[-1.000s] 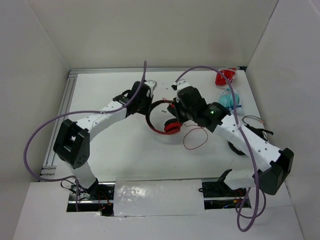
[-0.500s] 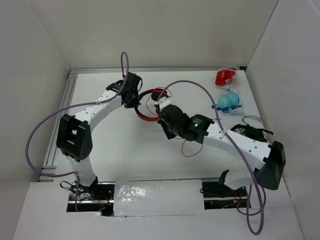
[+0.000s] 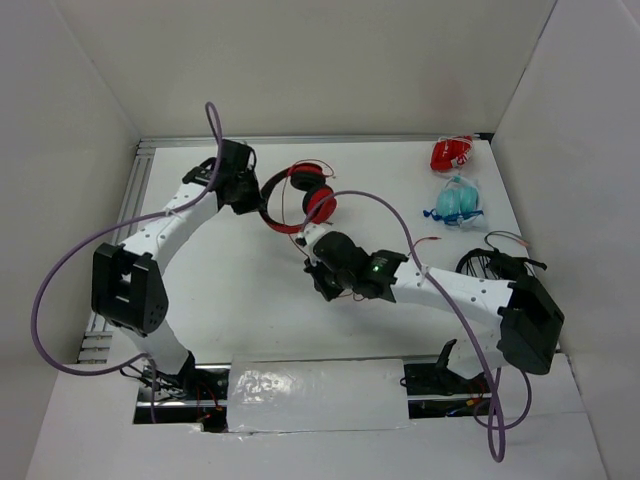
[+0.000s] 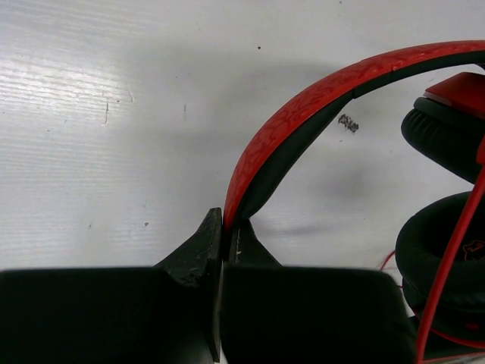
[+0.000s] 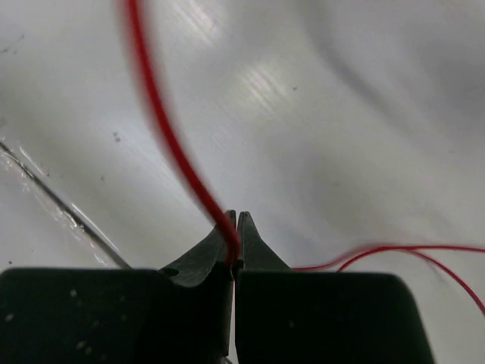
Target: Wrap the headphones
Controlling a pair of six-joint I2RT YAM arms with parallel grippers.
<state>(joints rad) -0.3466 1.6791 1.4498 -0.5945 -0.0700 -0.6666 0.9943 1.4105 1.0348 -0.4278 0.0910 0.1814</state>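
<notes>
The red headphones [image 3: 300, 193] are held at the back middle of the table, their ear cups toward the right. My left gripper [image 3: 257, 197] is shut on the headband's left side. In the left wrist view the red, black-lined headband [image 4: 303, 114] runs up from between the closed jaws of the left gripper [image 4: 227, 227], with the black ear pads [image 4: 443, 136] at the right. My right gripper [image 3: 314, 270] is nearer than the headphones and shut on the thin red cable [image 5: 170, 144], which rises up-left out of the right gripper [image 5: 235, 227].
A small red packet [image 3: 452, 153] and a teal packet [image 3: 458, 200] lie at the back right. Dark wiring [image 3: 495, 262] sits by the right arm. A metal rail [image 3: 125, 220] runs along the left edge, and white walls close in three sides.
My left gripper carried the headphones left and toward the back. My right gripper came off the ear cups and moved left and nearer, holding the cable.
</notes>
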